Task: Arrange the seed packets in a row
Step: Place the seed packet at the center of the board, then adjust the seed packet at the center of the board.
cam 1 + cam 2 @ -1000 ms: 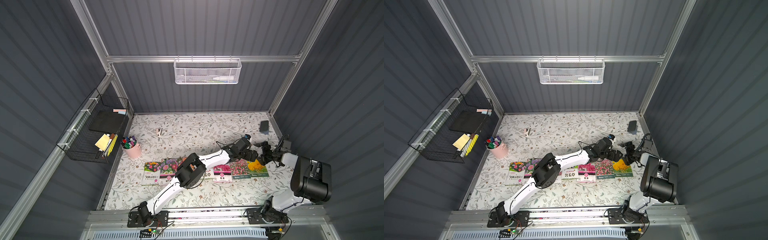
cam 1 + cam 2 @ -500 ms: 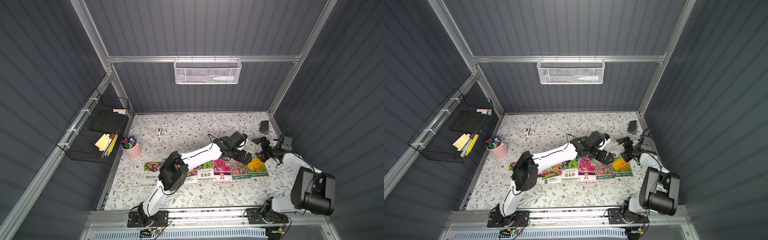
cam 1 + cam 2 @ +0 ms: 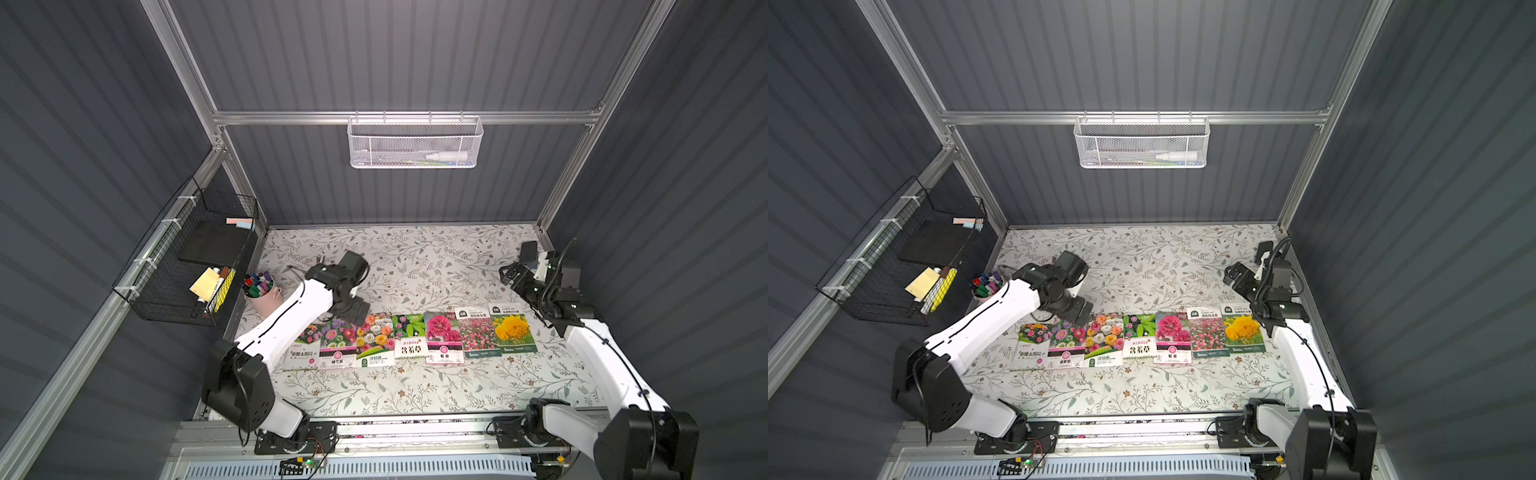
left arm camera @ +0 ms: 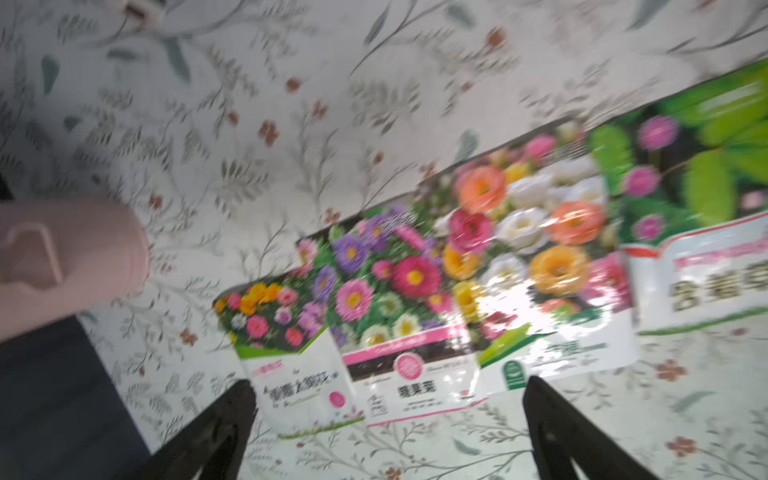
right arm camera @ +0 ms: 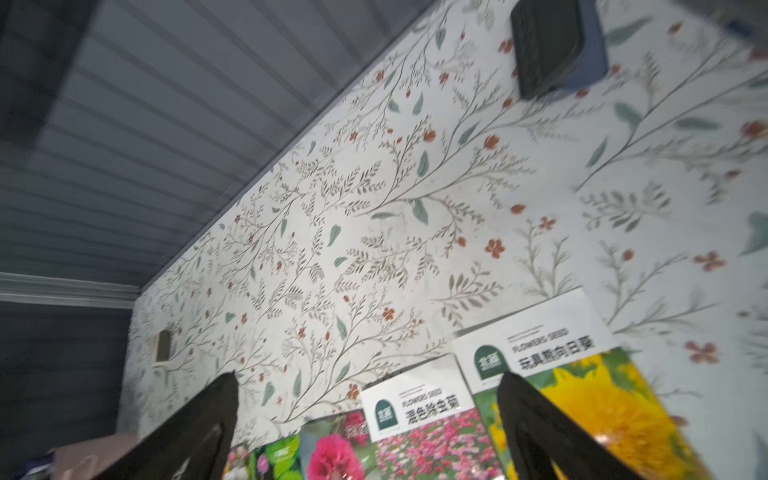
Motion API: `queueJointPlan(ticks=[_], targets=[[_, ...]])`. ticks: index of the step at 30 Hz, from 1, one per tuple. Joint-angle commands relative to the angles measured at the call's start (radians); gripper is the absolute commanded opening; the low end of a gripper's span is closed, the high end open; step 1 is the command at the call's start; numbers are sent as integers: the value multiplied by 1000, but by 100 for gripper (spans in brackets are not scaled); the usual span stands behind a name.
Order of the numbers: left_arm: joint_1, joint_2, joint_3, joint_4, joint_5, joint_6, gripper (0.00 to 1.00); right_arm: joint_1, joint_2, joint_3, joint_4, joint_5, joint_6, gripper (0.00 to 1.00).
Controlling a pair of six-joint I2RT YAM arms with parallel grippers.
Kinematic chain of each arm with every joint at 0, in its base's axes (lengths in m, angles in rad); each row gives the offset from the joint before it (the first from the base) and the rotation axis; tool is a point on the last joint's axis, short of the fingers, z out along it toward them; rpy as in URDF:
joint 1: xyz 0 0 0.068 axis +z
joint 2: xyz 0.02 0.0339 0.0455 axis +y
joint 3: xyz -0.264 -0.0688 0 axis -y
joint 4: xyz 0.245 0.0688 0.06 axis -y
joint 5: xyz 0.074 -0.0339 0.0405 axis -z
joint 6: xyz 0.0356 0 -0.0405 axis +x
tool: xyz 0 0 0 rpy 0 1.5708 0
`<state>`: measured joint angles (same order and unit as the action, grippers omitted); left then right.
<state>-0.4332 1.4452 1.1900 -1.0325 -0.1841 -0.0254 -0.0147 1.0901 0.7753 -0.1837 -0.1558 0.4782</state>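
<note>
Leave the seven glossy rectangular flower-photo seed packets (image 3: 409, 340) lying edge to edge across the near middle. Lift the left gripper (image 4: 388, 384), spread wide and empty over the row's left end, straight up. Draw the right gripper (image 5: 366, 376), equally wide and empty at far right, clear.

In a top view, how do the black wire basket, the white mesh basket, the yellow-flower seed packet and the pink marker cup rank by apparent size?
1. black wire basket
2. white mesh basket
3. yellow-flower seed packet and pink marker cup: nearly alike, not ranked.
Both baskets hang nearer the camera, so real sizes are unsure.
</note>
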Motion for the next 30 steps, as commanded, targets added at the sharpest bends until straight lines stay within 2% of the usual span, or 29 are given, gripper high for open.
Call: queueJointPlan(ticks=[1, 4, 9, 16, 19, 24, 30], targets=[[101, -73, -128, 22, -84, 80, 99, 16, 2, -43, 116, 179, -173, 99], [192, -96, -255, 102, -98, 134, 100, 18, 43, -44, 99, 249, -190, 99], [295, -131, -463, 327, -71, 114, 99, 23, 26, -154, 269, 272, -235, 99], [344, -190, -585, 417, -41, 81, 100, 26, 57, -228, 383, 291, -266, 99], [374, -203, -666, 529, 29, 59, 100, 26, 82, -261, 453, 281, -277, 99], [379, -84, -715, 743, 84, 29, 100, 27, 150, -301, 548, 261, -295, 99], [381, 4, -777, 1003, 161, 10, 99, 30, 153, -353, 654, 267, -314, 99]])
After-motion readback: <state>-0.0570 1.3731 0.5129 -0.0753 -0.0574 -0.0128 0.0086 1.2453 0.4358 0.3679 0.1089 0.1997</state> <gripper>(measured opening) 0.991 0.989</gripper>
